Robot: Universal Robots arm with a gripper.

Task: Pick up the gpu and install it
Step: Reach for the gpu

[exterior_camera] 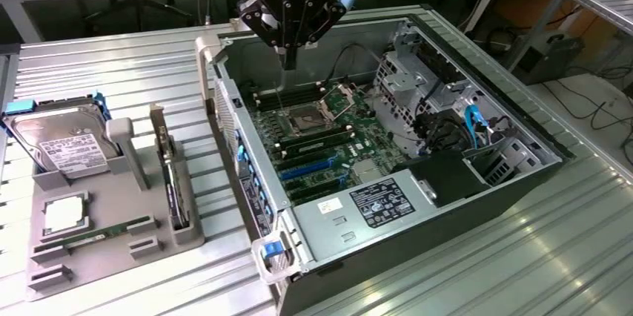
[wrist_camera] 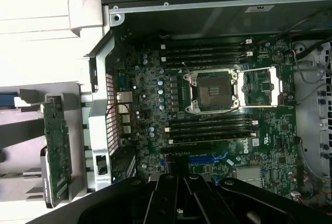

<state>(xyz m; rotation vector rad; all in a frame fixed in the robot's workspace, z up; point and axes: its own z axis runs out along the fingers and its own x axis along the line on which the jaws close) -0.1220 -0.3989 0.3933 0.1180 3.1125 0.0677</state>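
The gpu (exterior_camera: 175, 181) stands on edge in a slot of the grey holder (exterior_camera: 109, 245) at the exterior view's left, its pale bracket end pointing away from the front. From the wrist view the gpu (wrist_camera: 56, 149) shows as a narrow board beside the case wall. My gripper (exterior_camera: 289, 58) hangs above the open computer case (exterior_camera: 514, 119), over the memory slots near the empty CPU socket (exterior_camera: 302, 117). Its fingers are shut together with nothing between them. In the wrist view the gripper (wrist_camera: 180, 175) partly hides the motherboard's blue expansion slots (wrist_camera: 207, 158).
A silver hard drive (exterior_camera: 64, 144), a CPU chip (exterior_camera: 64, 215) and a green memory stick (exterior_camera: 94, 237) also sit in the holder. The drive cage (exterior_camera: 416, 71), cables and power supply (exterior_camera: 381, 201) crowd the case. Everything rests on a ribbed metal table (exterior_camera: 118, 71).
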